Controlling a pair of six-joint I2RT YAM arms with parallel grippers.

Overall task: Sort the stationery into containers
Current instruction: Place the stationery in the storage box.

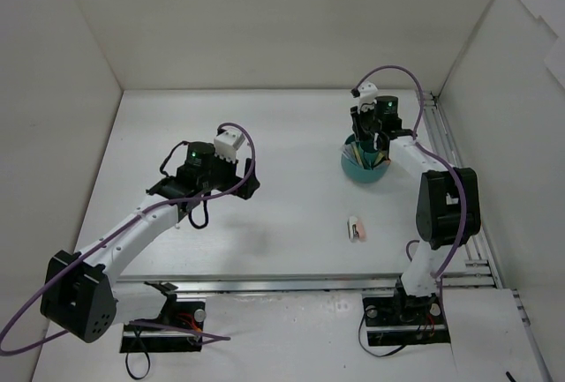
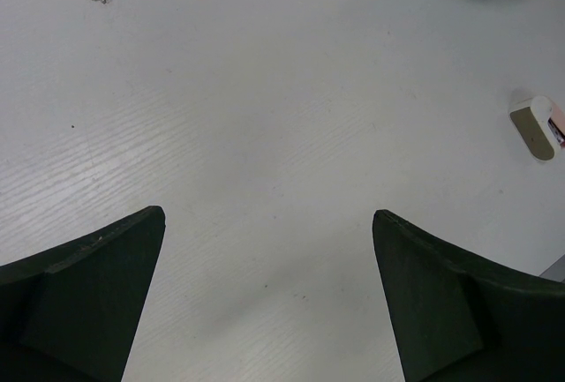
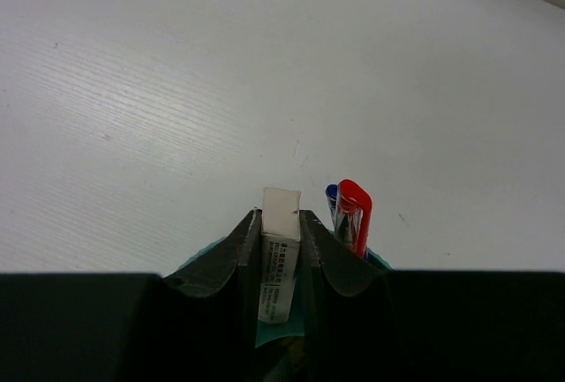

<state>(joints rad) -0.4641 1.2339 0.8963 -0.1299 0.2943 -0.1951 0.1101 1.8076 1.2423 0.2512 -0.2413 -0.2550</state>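
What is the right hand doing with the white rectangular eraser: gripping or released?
Gripped. Right wrist view shows the right hand shut on the white rectangular eraser, over the round teal plastic cup.

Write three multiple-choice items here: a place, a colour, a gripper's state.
1. Where is the loose eraser?
A. on the table, nearer the arm bases than the teal cup
B. inside the cup
C. in the left gripper

2. What colour is the pen standing beside the blue pen in the cup?
A. green
B. red
C. black

3. The left gripper is:
A. shut on a pen
B. shut on an eraser
C. open, empty

1 A, the top view shows it alone on the table.
2 B, its red cap shows in the right wrist view.
3 C, its fingers stand wide apart, nothing between.
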